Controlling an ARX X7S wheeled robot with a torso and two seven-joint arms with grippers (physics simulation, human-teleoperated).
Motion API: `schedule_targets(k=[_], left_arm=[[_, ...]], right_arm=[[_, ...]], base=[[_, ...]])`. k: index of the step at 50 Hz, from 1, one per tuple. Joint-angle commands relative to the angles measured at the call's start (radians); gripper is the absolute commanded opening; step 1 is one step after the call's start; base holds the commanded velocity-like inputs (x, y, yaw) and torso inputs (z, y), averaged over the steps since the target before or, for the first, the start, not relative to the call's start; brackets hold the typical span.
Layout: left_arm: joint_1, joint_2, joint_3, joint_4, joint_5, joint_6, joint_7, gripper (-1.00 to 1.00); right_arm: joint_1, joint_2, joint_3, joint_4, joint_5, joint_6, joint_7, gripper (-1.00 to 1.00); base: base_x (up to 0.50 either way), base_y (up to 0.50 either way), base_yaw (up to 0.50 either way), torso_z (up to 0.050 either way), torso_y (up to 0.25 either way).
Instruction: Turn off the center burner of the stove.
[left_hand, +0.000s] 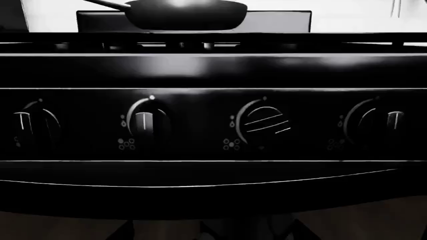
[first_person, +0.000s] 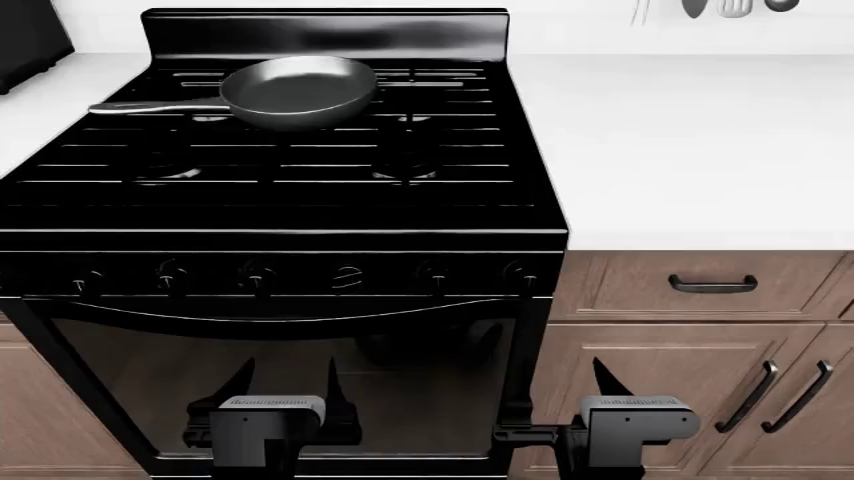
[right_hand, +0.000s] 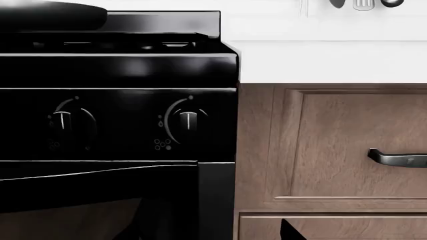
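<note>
Nearest the head camera, low in the frame: my left gripper (first_person: 267, 425) before the dark glass oven door (first_person: 287, 385), and my right gripper (first_person: 627, 425) before the wooden cabinet doors (first_person: 641, 400). Each shows only its grey housing and dark finger tips; I cannot tell how far either is parted, and neither visibly has hold of anything.

Left to right: a dark object (first_person: 30, 40) at the upper left corner on the white tabletop (first_person: 694, 140); the stove (first_person: 287, 190), glossy black with black grates, filling the left and centre; a black frying pan (first_person: 296, 92) on its rear grates, handle pointing left; then a bare white tabletop over a drawer with a black handle (first_person: 713, 284). Utensils (first_person: 727, 8) hang on the white wall at upper right.

Knob row along the stove front: in the left wrist view the turned knob (left_hand: 263, 122) lies nearly horizontal, whereas its neighbours (left_hand: 143, 122) stand vertical. The right wrist view shows the last two knobs (right_hand: 188, 120), both vertical.

Small burner-position dot symbols sit beside each knob; no readable lettering.
</note>
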Motion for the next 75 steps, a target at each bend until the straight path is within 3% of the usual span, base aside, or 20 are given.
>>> schedule_targets(k=[1,17,56,75], left_arm=[[0.001,-0.016,0.019,0.000,-0.014,0.003,-0.019,1.00],[-0.003,-0.057,0.073,-0.014,-0.054,0.023,-0.058,1.00],[-0.018,-0.105,0.128,-0.035,-0.096,0.036,-0.109,1.00],[-0.012,-0.125,0.155,-0.038,-0.111,0.050,-0.116,1.00]], right_arm=[[-0.001,0.015,-0.018,-0.002,0.019,-0.001,0.019,1.00],[0.007,0.054,-0.066,0.005,0.087,-0.014,0.046,1.00],[0.011,0.102,-0.123,0.007,0.126,-0.010,0.107,1.00],[0.012,0.117,-0.140,0.017,0.146,-0.021,0.131,1.00]], base=[[0.00,0.00,0.00,0.000,0.000],[0.00,0.01,0.00,0.000,0.000],[0.00,0.50,0.00,0.000,0.000],[0.00,0.00,0.00,-0.031,0.000]])
